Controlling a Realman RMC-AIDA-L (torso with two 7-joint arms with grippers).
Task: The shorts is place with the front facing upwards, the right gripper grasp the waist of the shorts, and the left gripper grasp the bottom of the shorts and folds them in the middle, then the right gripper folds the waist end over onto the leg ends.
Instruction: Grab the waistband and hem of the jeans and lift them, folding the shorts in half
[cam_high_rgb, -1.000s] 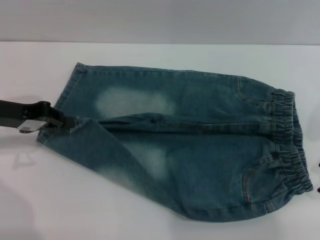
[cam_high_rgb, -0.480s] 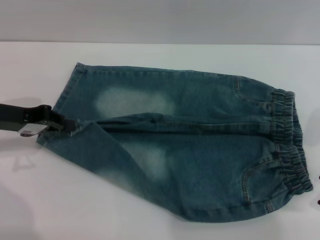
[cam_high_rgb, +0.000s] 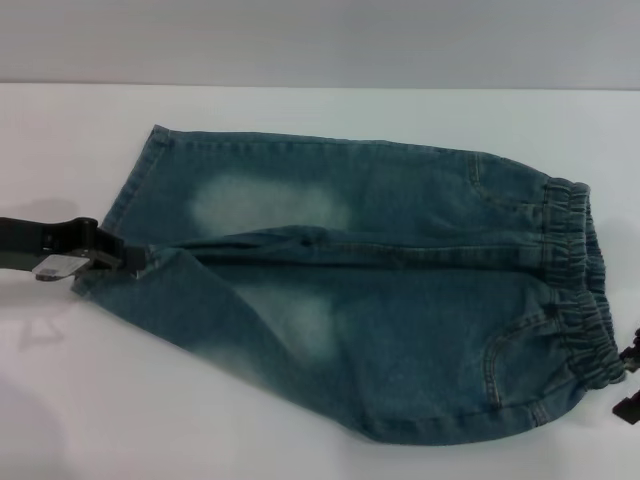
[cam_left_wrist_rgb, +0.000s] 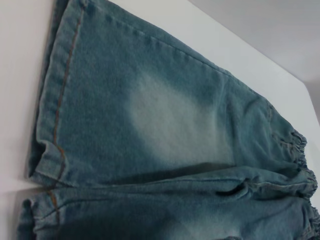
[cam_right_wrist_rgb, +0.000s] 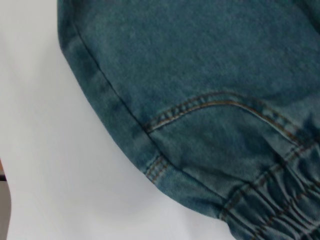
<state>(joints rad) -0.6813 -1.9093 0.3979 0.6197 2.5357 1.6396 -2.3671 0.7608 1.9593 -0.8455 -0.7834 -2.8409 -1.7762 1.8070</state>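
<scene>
Shorts (cam_high_rgb: 380, 290) flat on white table (cam_high_rgb: 320, 110), front up, long axis across: hems left, waistband right. Left claw (cam_high_rgb: 135, 258) at near-leg hem, apparently pinching the denim. Right claw (cam_high_rgb: 628, 385) just beside waistband corner, nearest to it; fingers open.

Head view: even, diffuse overhead light, fairly bright. White table (cam_high_rgb: 300, 110) nearly blown out, little surface texture. Soft grey shadows at lower left of the frame, one under the left gripper (cam_high_rgb: 135, 258), a broader one in the corner. Slight overall softness.

Left wrist view: shorts (cam_left_wrist_rgb: 165, 125) well lit at centre, darkening toward the bottom edge; fold line in shade.

Right wrist view: close, stitching fairly crisp; table flat white, no glare.
</scene>
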